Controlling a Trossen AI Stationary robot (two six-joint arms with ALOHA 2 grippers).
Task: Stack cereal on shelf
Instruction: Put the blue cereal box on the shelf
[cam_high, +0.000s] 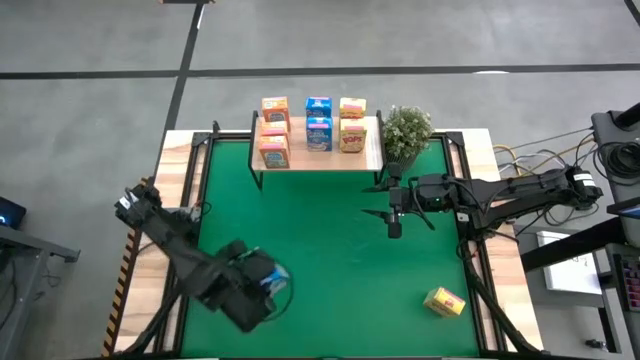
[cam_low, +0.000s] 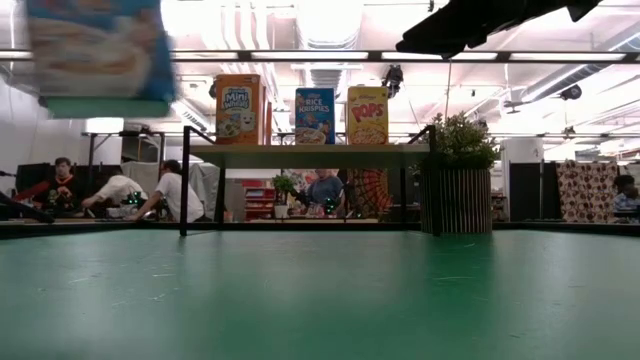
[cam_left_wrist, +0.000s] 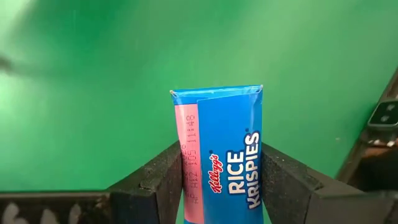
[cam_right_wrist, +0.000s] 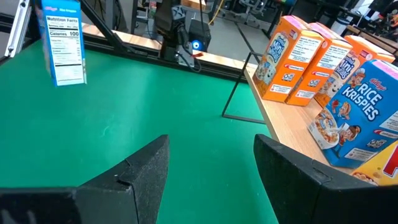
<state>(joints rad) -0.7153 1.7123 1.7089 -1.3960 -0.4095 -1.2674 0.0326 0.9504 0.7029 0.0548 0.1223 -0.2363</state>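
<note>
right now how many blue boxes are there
3. Two stand on the shelf, in the middle column: back one, front one. The third blue box is clamped in the left gripper over the mat. None seems hidden.

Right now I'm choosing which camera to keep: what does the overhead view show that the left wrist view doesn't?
Only the overhead view shows the shelf, the boxes standing on it, the plant, a yellow box lying on the mat and the open right gripper. Both views show the left gripper clamping a blue cereal box. Both show the green mat.
</note>
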